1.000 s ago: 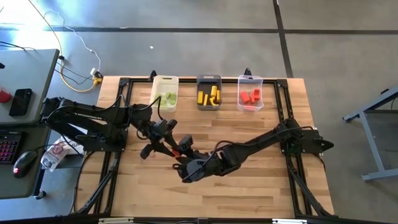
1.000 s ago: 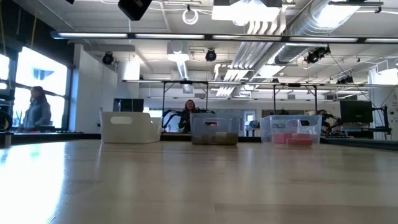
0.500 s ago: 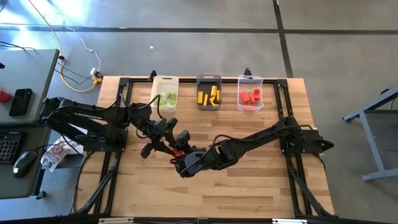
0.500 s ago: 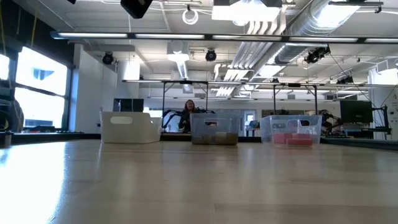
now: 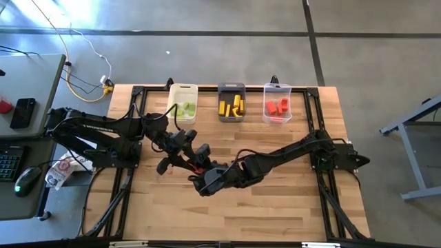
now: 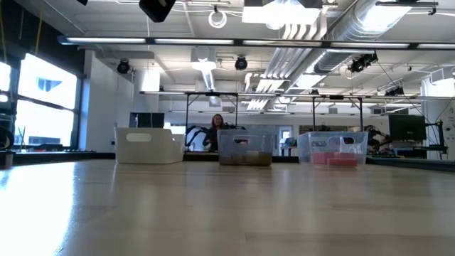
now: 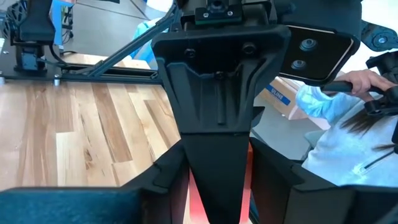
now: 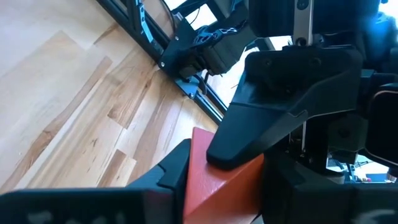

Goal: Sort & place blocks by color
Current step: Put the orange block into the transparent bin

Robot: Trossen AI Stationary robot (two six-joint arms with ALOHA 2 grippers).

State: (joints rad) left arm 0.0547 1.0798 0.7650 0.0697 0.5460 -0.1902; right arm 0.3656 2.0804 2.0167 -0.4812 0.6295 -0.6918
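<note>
One block in play: red block [image 5: 196,167], above the table's middle-left, between the two grippers.
Step in hand: likely a hand-over of the red block from left arm to right arm, judging by both grippers meeting on it.
Left gripper [image 5: 183,160]: closed on the red block, a red strip showing either side of its finger in the left wrist view.
Right gripper [image 5: 200,171]: fingers set on either side of the same block [image 8: 214,180]; firm clamp or not, cannot tell.
Next move, as a judgement: needs a sure right-hand grip before the left lets go, then a carry to the clear bin.
White bin [image 5: 182,91]: light green blocks [image 5: 186,109].
Dark grey bin [image 5: 231,87]: yellow blocks [image 5: 235,105].
Clear bin [image 5: 277,88]: red blocks [image 5: 278,107], matching the held one.
Table [image 5: 275,207]: no loose blocks visible elsewhere.
</note>
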